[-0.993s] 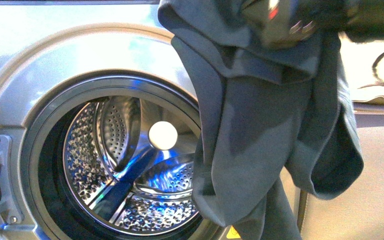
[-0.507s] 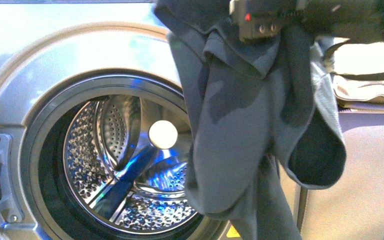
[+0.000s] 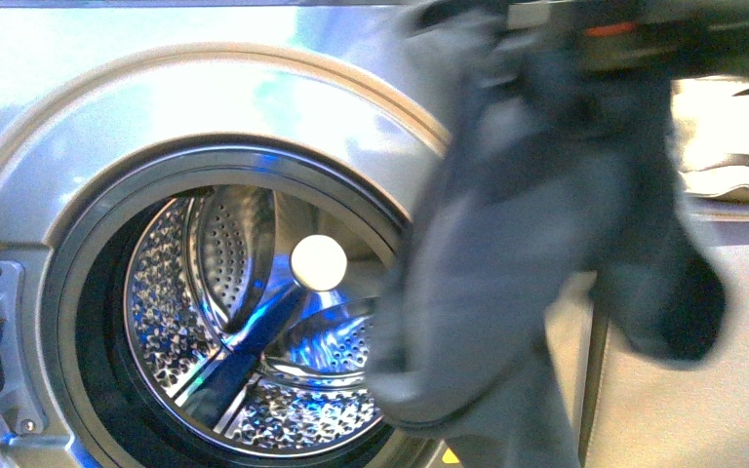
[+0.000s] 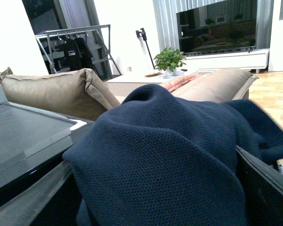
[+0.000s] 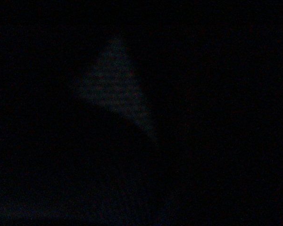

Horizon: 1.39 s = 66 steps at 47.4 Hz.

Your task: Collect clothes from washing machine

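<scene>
The washing machine (image 3: pixel 156 107) fills the front view, silver-grey, its porthole open. Its perforated steel drum (image 3: pixel 254 322) shows no fabric inside. The clothes (image 3: pixel 507 263), a dark navy garment, hang blurred in front of the machine's right side from a dark arm part (image 3: pixel 605 34) at the top edge. In the left wrist view the ribbed navy clothes (image 4: pixel 170 160) are draped over my left gripper (image 4: pixel 155 197), which is shut on them; its fingers (image 4: pixel 264 188) show only at the sides. The right wrist view is dark, so my right gripper cannot be judged.
Beige cushions (image 4: pixel 52 89) lie behind the machine's black top panel (image 4: pixel 19 136) and show at the right of the front view (image 3: pixel 731 136). The door hinge (image 3: pixel 0 341) sits at the porthole's left. A low white table with a plant (image 4: pixel 170 59) stands further off.
The hanging garment has swung to the right and is now motion-blurred. The dark arm part at the top edge has shifted right. The drum looks the same.
</scene>
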Each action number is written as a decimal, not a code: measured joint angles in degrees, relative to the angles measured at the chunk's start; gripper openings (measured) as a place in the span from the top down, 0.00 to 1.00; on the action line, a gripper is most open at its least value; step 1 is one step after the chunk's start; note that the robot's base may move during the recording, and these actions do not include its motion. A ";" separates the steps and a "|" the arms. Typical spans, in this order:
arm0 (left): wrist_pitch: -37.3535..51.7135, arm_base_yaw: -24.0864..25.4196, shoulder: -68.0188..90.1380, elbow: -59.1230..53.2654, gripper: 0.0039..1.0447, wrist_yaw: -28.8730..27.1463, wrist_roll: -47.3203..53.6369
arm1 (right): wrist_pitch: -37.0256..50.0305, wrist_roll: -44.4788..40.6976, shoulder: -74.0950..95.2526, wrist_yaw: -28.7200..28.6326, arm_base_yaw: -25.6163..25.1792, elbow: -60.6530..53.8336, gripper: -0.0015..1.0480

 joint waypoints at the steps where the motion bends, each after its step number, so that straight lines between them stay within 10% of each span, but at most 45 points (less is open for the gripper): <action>1: 0.00 0.00 0.00 0.00 0.07 0.00 0.00 | 0.02 0.52 -0.98 -0.39 -0.87 -0.42 0.92; 19: 0.00 0.00 0.00 0.22 0.06 -0.07 0.20 | -1.68 7.96 -14.23 -11.32 -17.22 -4.72 0.92; 41: 0.00 0.00 0.00 0.22 0.06 -0.07 0.20 | -13.40 26.49 -13.92 -31.58 -58.25 -0.42 0.92; 66: 0.00 0.00 -0.02 0.33 0.06 -0.07 0.20 | -37.03 0.11 -10.43 -36.74 -68.43 -12.63 0.92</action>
